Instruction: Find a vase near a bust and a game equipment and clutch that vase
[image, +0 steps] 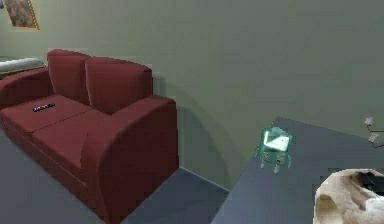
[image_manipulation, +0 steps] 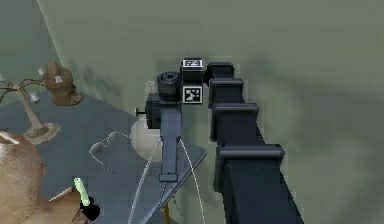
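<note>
A whitish round vase-like thing stands on the dark blue-grey table. My gripper hangs beside it, at the end of the dark arm. I cannot tell whether it holds anything. A tan bust rises at the arm side view's lower left, and it also appears as the tan bust at the forward view's lower right. A small green stick-like thing lies near the bust. A brown figure sits at the table's far side.
A red sofa stands against the green wall at the forward view's left, with a framed picture above it. A teal figurine stands on the table. A thin wire stand and a grey looped thing share the tabletop.
</note>
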